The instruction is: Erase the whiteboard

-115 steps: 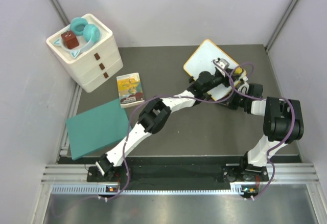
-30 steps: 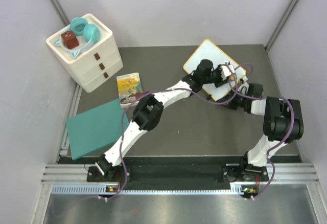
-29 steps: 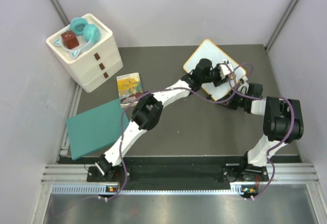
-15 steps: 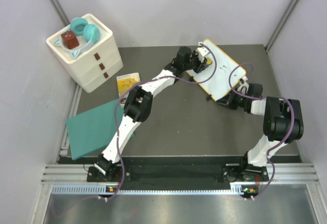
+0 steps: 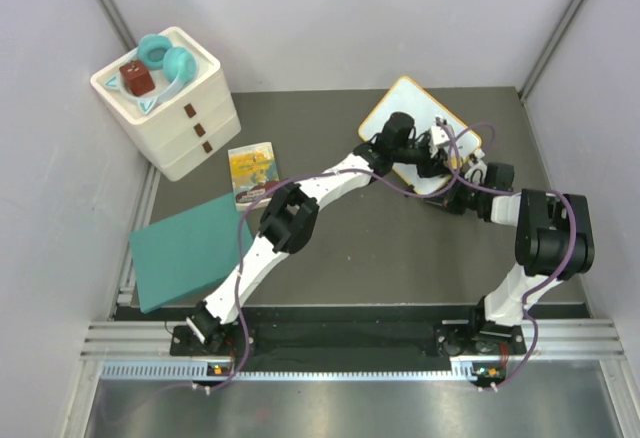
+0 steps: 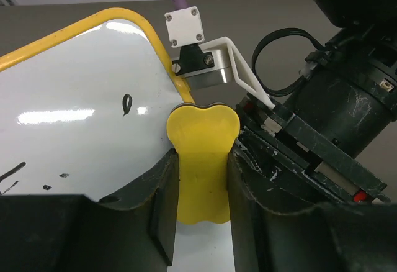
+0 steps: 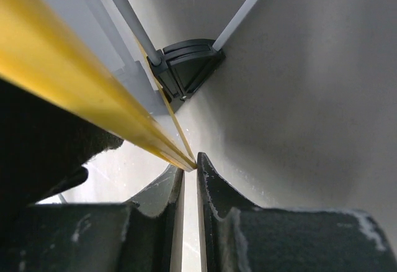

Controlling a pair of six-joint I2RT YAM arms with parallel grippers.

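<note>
The whiteboard [image 5: 400, 110], white with an orange-yellow frame, lies tilted at the back right of the table. My left gripper [image 5: 432, 148] is over its right part, shut on a yellow eraser [image 6: 203, 136] that presses on the white surface [image 6: 74, 98] near the frame's corner. Small black marks [image 6: 127, 103] show on the board left of the eraser. My right gripper [image 5: 455, 195] is at the board's near right edge, its jaws closed on the thin yellow frame [image 7: 68, 82]. A black foot [image 7: 185, 67] shows under the board.
A white drawer unit [image 5: 185, 123] with teal headphones [image 5: 165, 60] and a dark red box on top stands at the back left. A yellow book [image 5: 253, 175] and a flat teal rectangle [image 5: 190, 248] lie left of centre. Grey walls close in both sides.
My left gripper swept with the eraser from the board's right part to its far left corner and has come back to the right part. The right gripper has stayed on the frame.
</note>
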